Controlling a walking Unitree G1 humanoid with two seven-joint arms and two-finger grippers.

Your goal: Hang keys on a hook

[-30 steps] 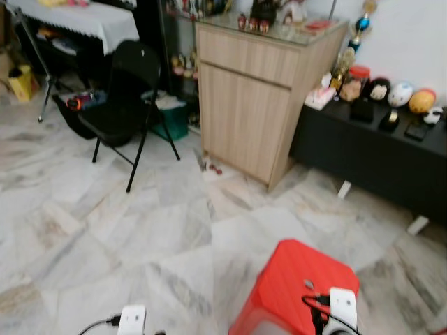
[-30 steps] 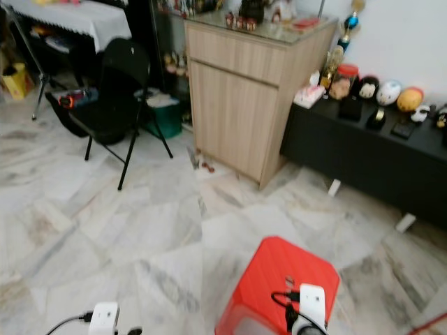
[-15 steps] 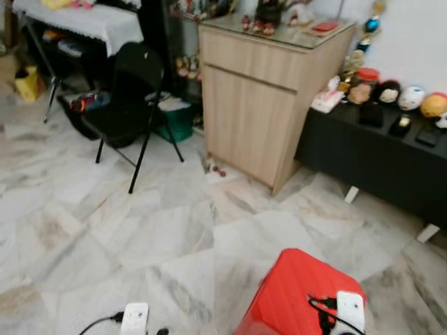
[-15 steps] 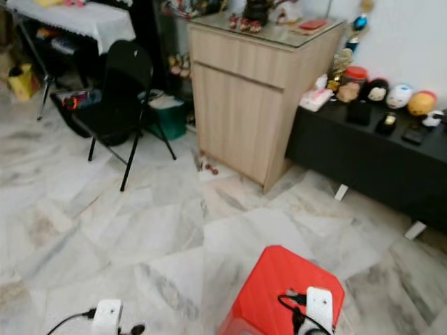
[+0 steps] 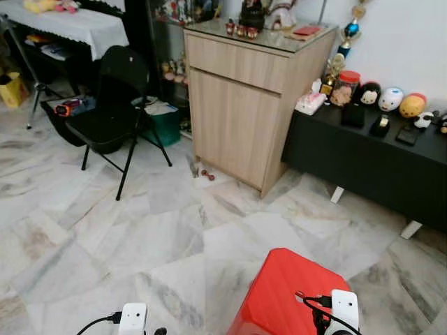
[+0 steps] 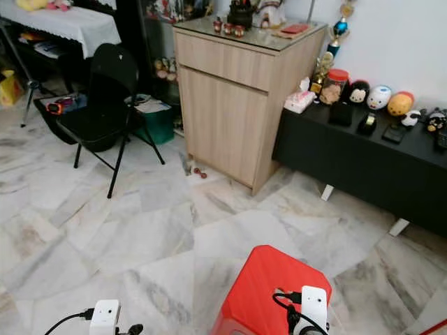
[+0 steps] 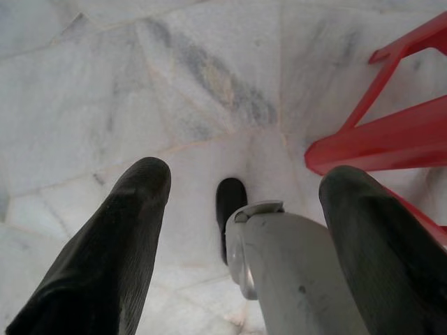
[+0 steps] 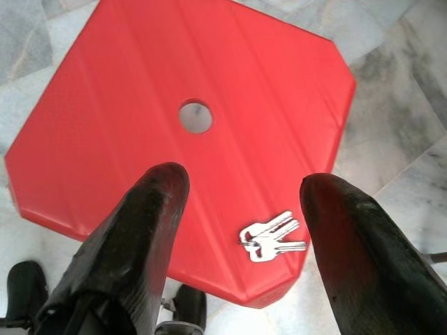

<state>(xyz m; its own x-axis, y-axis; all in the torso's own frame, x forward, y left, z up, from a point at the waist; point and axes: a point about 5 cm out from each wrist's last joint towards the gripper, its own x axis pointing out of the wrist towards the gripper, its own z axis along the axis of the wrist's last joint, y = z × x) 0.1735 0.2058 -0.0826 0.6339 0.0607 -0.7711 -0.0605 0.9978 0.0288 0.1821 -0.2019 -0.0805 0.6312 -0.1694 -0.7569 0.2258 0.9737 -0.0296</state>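
A small bunch of silver keys [image 8: 271,239] lies on the top of a red plastic stool [image 8: 209,84], near its edge. My right gripper [image 8: 244,181] hovers above the stool, open, with one black finger on each side of the keys and nothing held. In the left eye view the stool [image 5: 286,293] is low in the picture, with my right wrist [image 5: 343,310] over it. My left gripper [image 7: 248,174] hangs open over the marble floor beside the stool's red legs [image 7: 377,139].
A wooden cabinet [image 5: 244,105] with small ornaments on top stands ahead. To its left is a black folding chair [image 5: 115,105], to its right a low black bench [image 5: 377,153] with figurines. Marble floor [image 5: 140,230] lies between me and them.
The head camera has shifted, so the cabinet and chair sit slightly further left in the picture. Both wrists stay low in the picture, about where they were.
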